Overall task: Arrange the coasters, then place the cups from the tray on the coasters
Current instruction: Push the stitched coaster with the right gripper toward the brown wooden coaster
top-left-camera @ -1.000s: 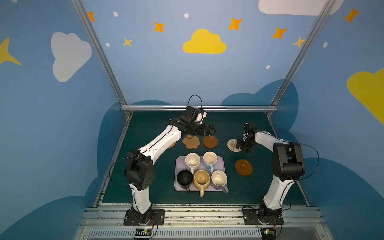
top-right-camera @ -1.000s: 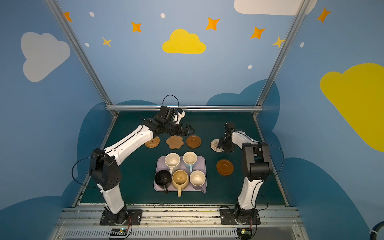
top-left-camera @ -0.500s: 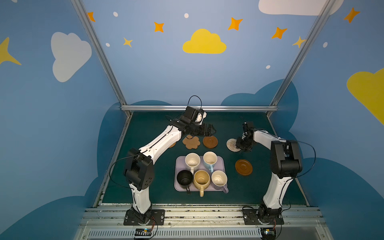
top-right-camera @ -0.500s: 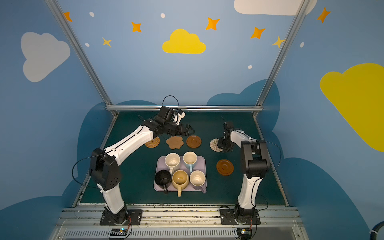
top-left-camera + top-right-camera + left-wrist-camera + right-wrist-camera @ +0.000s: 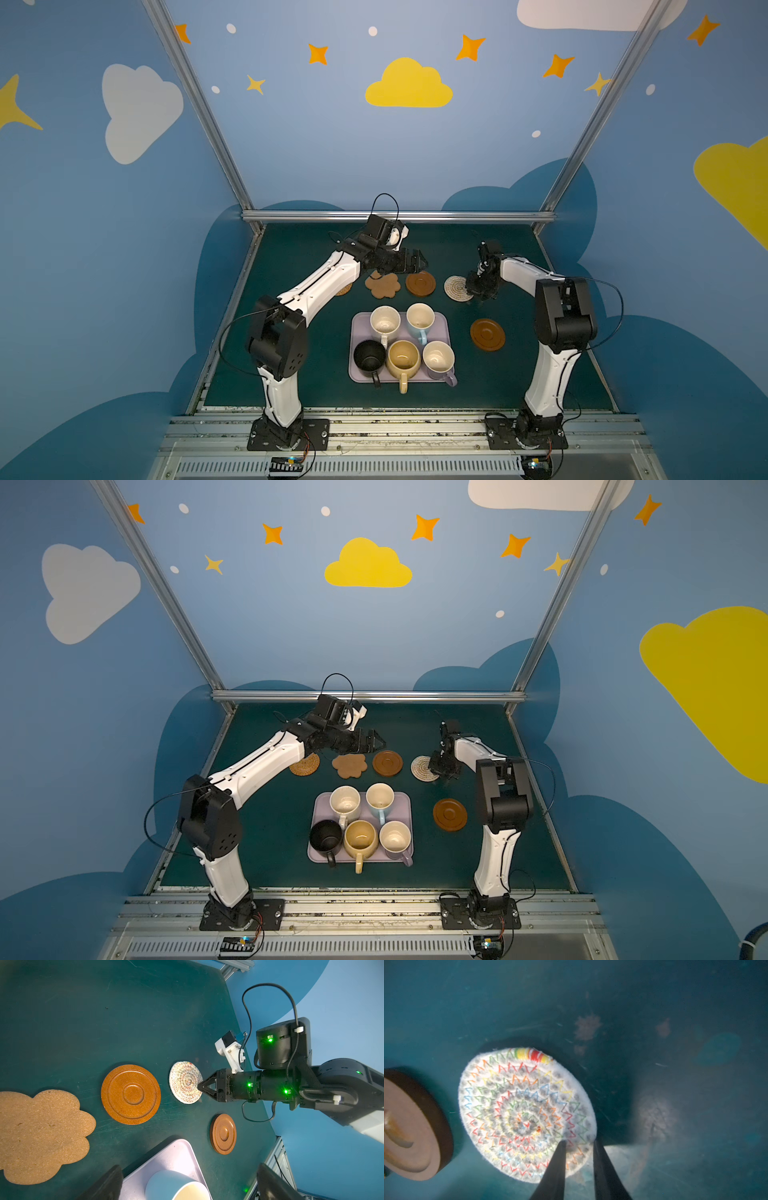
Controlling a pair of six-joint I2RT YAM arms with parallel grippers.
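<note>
Now the right jaws pinch the pale coaster (image 5: pixel 455 286) by its rim, just right of a wooden coaster (image 5: pixel 420 284); the left jaws hang spread nearby; five cups (image 5: pixel 402 357) stand on the tray (image 5: pixel 357 332).

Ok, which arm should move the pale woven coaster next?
Right. Its pincer grips the edge of the pale woven coaster. The left pincer hangs open by the brown coaster next in the row, holding nothing.
</note>
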